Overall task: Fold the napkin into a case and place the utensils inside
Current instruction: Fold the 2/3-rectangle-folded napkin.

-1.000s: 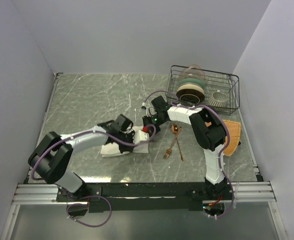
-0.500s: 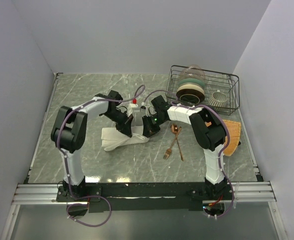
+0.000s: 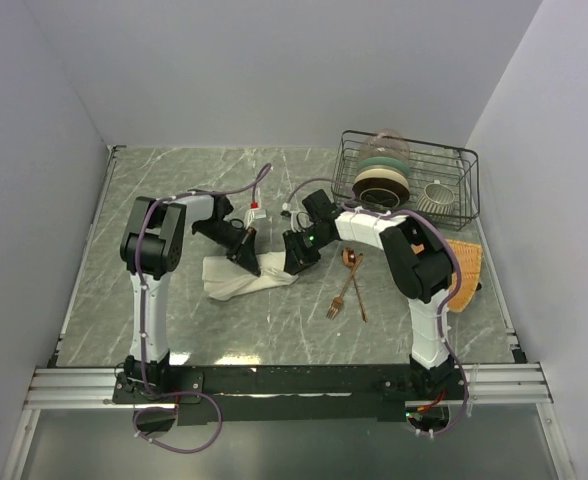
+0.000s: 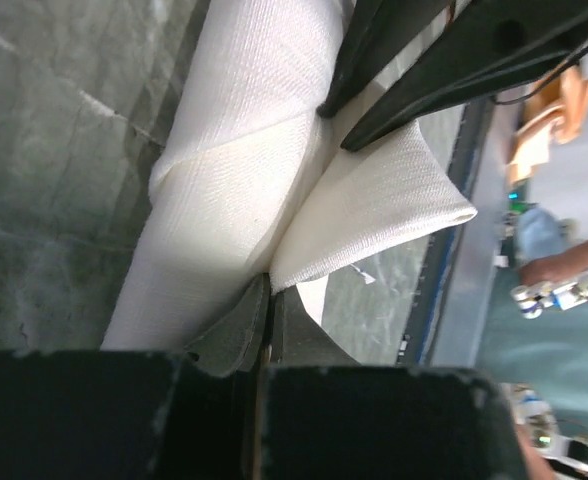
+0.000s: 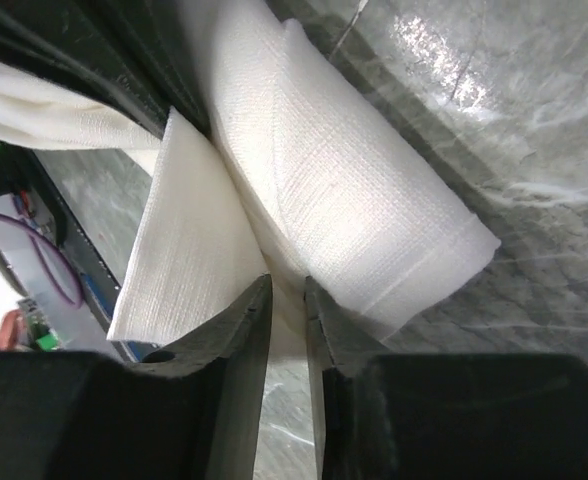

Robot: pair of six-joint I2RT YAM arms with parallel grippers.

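At the middle of the grey marbled desk (image 3: 164,200), a rumpled cream-white cloth napkin (image 3: 236,282) is pinched from both sides
Partly rolled, it lies on the desk; the left tool (image 3: 243,257) is clenched on a fold near its middle, the right tool (image 3: 293,264) has fingers slightly apart with cloth between, grip I cannot tell; a copper-coloured metal fork (image 3: 335,306) and matching round-bowled spoon (image 3: 349,258) lie crossed nearby to the right, apart from the cloth

Lab test cell: bare walls (image 3: 274,60) enclose the marble-look tabletop (image 3: 164,190).
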